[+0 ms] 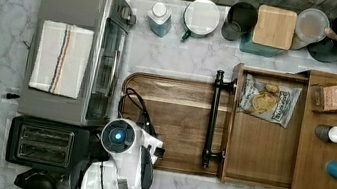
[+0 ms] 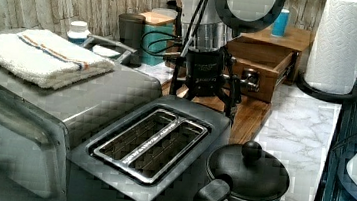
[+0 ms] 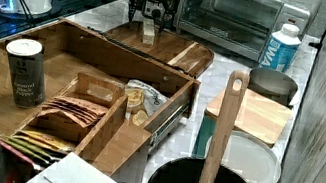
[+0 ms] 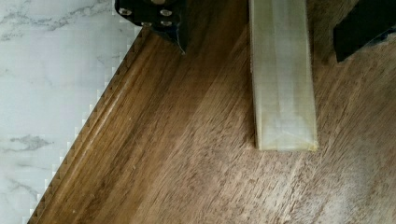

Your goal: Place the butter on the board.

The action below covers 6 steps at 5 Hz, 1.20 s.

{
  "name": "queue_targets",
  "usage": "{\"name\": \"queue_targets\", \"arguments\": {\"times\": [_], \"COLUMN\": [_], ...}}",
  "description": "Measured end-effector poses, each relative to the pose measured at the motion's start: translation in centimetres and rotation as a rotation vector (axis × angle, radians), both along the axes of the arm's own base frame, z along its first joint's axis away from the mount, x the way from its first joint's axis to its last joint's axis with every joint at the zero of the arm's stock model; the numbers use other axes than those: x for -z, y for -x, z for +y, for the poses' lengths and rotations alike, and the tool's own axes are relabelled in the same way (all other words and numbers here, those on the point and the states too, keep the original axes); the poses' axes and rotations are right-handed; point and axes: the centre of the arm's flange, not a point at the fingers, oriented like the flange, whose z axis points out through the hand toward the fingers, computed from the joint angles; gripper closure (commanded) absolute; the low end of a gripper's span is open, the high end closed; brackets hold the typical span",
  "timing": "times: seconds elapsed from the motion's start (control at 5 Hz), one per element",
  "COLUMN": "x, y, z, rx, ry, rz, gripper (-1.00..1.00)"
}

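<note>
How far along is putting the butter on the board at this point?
Nearly done. The butter lies flat on the board, inside its grooved rim. The gripper is open, its fingers standing apart on either side of the stick, not clamping it. What is left: lift the arm clear.

The board (image 4: 187,154) is dark brown wood with visible grain and a satin sheen. The butter (image 4: 281,79) wears pale, waxy, semi-gloss wrapping. The worktop (image 4: 46,93) is smooth white marble with grey veins. The end effector (image 4: 261,23) fingers (image 4: 154,14) look matt black.
</note>
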Motion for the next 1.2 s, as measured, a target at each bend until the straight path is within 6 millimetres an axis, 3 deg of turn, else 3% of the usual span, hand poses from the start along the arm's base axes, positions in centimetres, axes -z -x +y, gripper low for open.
{"name": "queue_targets", "arguments": {"times": [1.2], "x": [-0.11], "y": [-0.08], "z": [0.14], "rx": [-0.005], "ry": [-0.003], "rz": [-0.015], "gripper": [-1.00]}}
